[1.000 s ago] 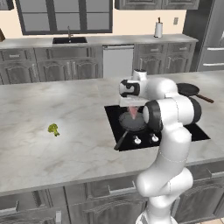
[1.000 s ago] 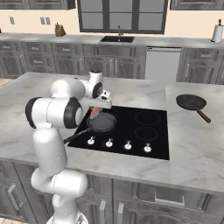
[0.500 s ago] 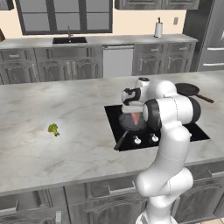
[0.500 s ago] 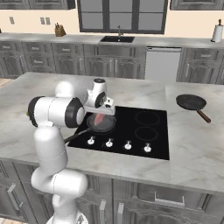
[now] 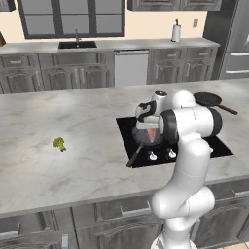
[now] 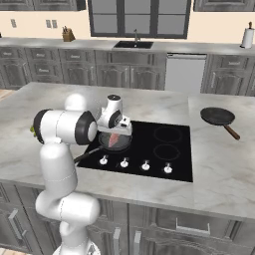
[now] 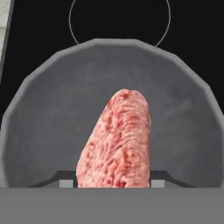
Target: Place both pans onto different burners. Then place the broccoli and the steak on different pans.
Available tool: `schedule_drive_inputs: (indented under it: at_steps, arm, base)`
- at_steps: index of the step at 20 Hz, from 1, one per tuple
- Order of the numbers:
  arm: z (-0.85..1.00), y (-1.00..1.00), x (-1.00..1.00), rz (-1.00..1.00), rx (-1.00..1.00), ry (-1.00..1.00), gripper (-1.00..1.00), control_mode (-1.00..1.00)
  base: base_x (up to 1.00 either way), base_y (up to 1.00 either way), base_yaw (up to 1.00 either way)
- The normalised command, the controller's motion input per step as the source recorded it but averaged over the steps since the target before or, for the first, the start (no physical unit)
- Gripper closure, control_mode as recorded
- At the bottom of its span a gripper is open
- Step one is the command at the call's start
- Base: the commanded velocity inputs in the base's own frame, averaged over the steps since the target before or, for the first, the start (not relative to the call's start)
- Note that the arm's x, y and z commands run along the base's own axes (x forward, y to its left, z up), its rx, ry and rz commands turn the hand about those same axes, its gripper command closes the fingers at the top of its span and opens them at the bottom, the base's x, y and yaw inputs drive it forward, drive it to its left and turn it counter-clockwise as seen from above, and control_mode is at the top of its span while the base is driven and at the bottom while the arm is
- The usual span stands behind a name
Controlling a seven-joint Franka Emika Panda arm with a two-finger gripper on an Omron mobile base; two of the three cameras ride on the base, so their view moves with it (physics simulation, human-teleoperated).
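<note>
text: none legible | labels: none | brands: none | numbers: none | signs: none

The pinkish-red raw steak slab (image 7: pixel 117 142) sits between the fingertips gripping it. The round dark grey pan's (image 7: pixel 52 113) near rim is cut off.

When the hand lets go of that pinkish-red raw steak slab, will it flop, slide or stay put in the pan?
The pinkish-red raw steak slab hangs end-down from the hand without visibly sagging, so it probably behaves fairly stiff. Released over the round dark grey frying pan, it will likely tip flat rather than roll. The pan's raised rim should keep it in, though the glossy floor may let it slide.
</note>
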Motion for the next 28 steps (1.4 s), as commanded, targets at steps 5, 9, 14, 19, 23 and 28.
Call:
schedule_drive_inputs:
  at_steps: [5,9,14,19,23,28]
  arm:
    - [0.00,0.00,0.00,0.00,0.00,0.00,-1.00,-1.00]
    - [0.00,0.00,0.00,0.00,0.00,0.00,-1.00,-1.00]
    - [0.24,-0.03,-0.05,0.00,0.00,-0.08,-1.00,-1.00]
    - [0.54,-0.10,-0.60,0.00,-0.01,-0.18,-1.00,-1.00]
    - [0.46,0.00,-0.81,0.00,-0.01,-0.12,-1.00,-1.00]
    - [0.49,0.08,-0.52,0.01,0.00,0.00,-1.00,-1.00]
  base:
    - [0.00,0.00,0.00]
    - [0.00,0.00,0.00]
    - [0.00,0.00,0.00]
    - [0.00,0.00,0.00]
    - [0.00,0.00,0.00]
    - [0.00,0.00,0.00]
